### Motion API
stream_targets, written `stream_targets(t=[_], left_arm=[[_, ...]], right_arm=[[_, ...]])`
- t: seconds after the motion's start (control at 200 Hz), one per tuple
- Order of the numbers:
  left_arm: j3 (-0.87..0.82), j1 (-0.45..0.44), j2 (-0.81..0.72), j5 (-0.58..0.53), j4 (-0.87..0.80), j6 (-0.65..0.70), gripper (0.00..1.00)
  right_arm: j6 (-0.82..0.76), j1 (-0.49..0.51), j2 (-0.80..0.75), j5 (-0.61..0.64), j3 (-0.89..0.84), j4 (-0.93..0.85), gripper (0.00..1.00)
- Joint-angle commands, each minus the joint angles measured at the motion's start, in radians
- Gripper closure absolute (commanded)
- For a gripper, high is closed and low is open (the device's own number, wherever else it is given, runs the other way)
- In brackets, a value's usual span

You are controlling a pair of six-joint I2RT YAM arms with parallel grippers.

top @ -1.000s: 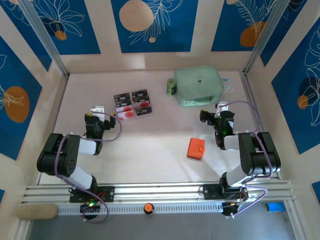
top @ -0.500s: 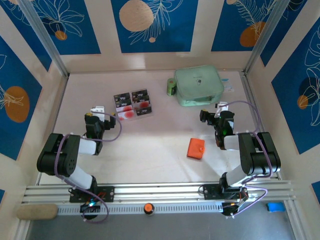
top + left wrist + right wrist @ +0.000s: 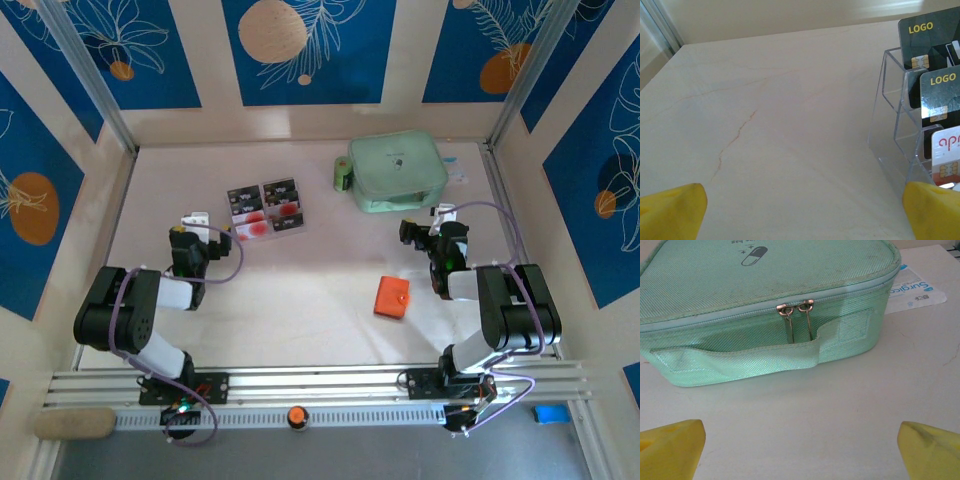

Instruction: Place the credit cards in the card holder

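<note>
No part of the task is done. This looks like the opening step, the reach for a first card. The credit cards (image 3: pixel 265 210) stand upright in the tiers of a clear stand (image 3: pixel 890 115) toward the back left of the desk (image 3: pixel 300 300). The left gripper (image 3: pixel 197 222) sits low just beside them, with its jaws spread wide and nothing between them. In its wrist view the stand is off to the right of the yellow fingertips (image 3: pixel 670 210), not between them.

The card holder (image 3: pixel 392 296) lies folded flat on the desk, well apart from the cards and near the right arm. Whether its snap is fastened is too small to tell from above.

The right gripper (image 3: pixel 425 228) is also wide open and empty. It faces the mint-green zip pouch (image 3: pixel 765 305) (not part of this job).

I judge the left gripper must next swing right and line up over a card's top edge. It would then pinch that thin edge and lift straight up, so the light stand does not come along. The right gripper would need to turn from the pouch toward the holder, which probably has to be opened before any card can go in.
</note>
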Motion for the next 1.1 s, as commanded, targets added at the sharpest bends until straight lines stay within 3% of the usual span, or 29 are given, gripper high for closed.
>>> stream_targets(t=[0.0, 0.445, 0.56, 0.715, 0.85, 0.97, 1.095], left_arm=[[0.015, 0.009, 0.007, 0.020, -0.002, -0.001, 0.00], [0.015, 0.011, 0.005, 0.022, -0.002, -0.002, 0.00], [0.013, 0.011, -0.021, -0.006, -0.014, -0.009, 0.00], [0.106, 0.011, -0.168, -0.051, -0.303, -0.022, 0.00], [0.171, 0.011, -0.299, -0.074, -0.511, -0.137, 0.00], [0.311, 0.011, -0.328, -0.013, -0.788, -0.333, 0.00], [0.484, 0.012, -0.247, 0.132, -1.020, -0.506, 0.00]], right_arm=[[-0.014, 0.003, 0.001, 0.010, 0.006, 0.021, 0.01], [-0.008, -0.011, -0.005, -0.018, 0.006, 0.018, 0.01], [-0.001, -0.006, -0.130, 0.018, 0.079, -0.204, 0.01], [0.116, -0.034, -0.361, -0.008, 0.196, -0.562, 0.01], [0.454, -0.101, -0.504, -0.049, 0.292, -0.856, 0.01], [0.533, -0.126, -0.557, -0.217, 0.341, -0.984, 0.01], [0.500, -0.052, -0.572, -0.340, 0.382, -1.088, 0.01]])
